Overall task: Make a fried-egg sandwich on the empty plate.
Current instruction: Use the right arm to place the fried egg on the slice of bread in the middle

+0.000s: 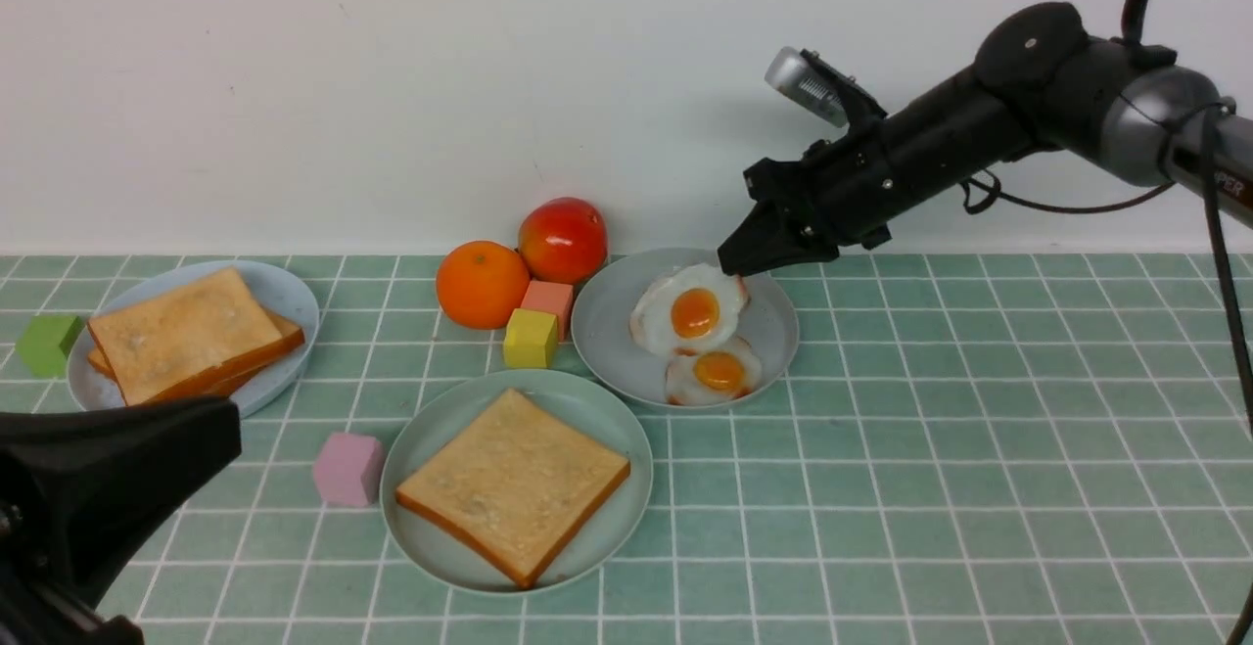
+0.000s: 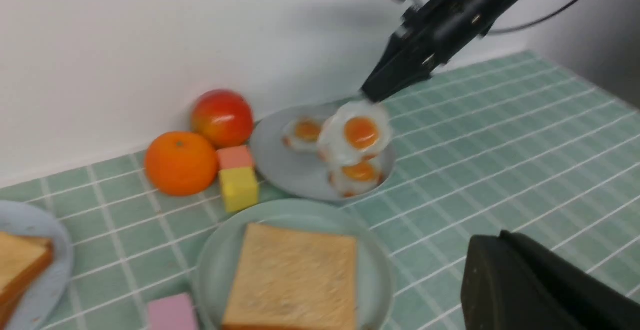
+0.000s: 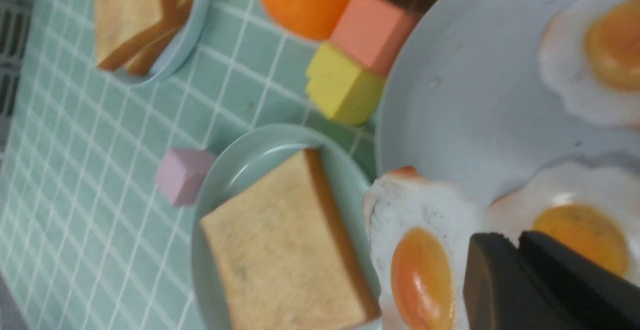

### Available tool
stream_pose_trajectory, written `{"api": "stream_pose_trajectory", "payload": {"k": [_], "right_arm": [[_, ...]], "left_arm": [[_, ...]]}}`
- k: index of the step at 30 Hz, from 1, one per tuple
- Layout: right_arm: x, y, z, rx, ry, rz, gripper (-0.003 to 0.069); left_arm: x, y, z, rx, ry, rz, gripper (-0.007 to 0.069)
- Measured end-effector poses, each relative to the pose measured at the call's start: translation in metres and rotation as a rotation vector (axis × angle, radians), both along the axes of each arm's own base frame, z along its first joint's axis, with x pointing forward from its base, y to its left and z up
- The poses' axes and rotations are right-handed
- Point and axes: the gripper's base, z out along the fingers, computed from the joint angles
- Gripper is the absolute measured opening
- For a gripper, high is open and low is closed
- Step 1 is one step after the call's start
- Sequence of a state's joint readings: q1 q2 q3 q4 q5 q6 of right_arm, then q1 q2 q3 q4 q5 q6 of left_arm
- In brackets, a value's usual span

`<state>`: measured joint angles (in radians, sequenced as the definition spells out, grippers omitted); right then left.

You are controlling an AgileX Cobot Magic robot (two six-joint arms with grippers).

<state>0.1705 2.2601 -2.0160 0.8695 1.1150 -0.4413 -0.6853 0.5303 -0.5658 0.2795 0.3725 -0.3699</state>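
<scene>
Mint-green plate [image 1: 599, 422] carries one toast slice [image 1: 512, 482]. My right gripper [image 1: 741, 268] pinches a fried egg [image 1: 690, 310] by its rim, just above the blue-grey plate [image 1: 607, 332]. The left gripper [image 1: 220, 435] sits pressed together. Left, I judge: egg onto toast, then the second slice [image 1: 186, 332].

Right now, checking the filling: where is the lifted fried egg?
Front view, right of centre: the fried egg hangs in the jaws of the right gripper, above the blue-grey plate.
</scene>
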Motion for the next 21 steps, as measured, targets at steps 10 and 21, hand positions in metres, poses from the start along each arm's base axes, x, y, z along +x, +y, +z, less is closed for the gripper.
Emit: {"api": "stream_pose_trajectory", "payload": {"k": [10, 21], "right_arm": [[-0.033, 0.035, 0.044, 0.081, -0.005, 0.145, 0.0044], [-0.075, 0.110, -0.015, 0.069, 0.111, 0.218, 0.0042]], "left_arm": [[0.004, 0.011, -0.006, 0.054, 0.046, 0.121, -0.0008], [0.007, 0.014, -0.004, 0.048, 0.020, 0.172, -0.0003]]}}
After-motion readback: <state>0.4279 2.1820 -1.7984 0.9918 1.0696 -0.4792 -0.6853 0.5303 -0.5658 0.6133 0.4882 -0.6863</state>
